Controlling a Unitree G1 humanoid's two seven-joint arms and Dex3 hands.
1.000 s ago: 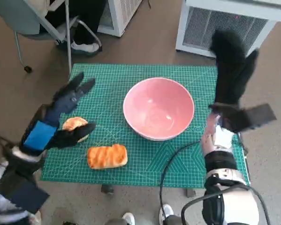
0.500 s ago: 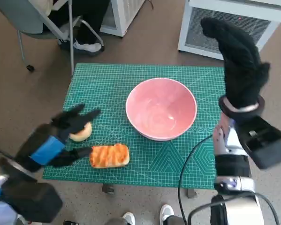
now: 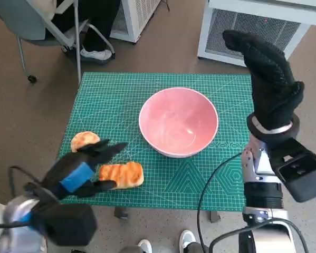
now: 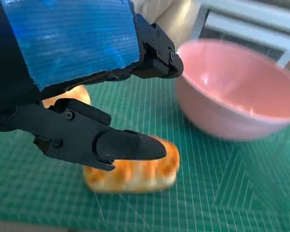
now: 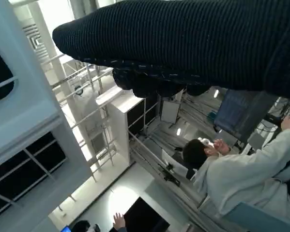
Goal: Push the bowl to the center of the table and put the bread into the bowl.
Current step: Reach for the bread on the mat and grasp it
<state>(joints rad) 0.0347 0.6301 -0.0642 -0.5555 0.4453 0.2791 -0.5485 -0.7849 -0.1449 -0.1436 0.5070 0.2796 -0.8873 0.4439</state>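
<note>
Blue-taped black left hand (image 3: pixel 76 174), black knitted right hand (image 3: pixel 271 87), pale forearms, black cables.

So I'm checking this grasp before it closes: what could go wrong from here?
The left hand hovers open over the long bread, which lies close to the mat's front edge; a poor close might nudge it off. The round bun sits just beside and could get bumped. The bowl is empty.

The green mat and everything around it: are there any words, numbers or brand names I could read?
No readable text in any view.
The green mat carries only printed grid lines and angle patterns; any markings along them are too small to read.
Pink bowl, blue tape: no lettering.
</note>
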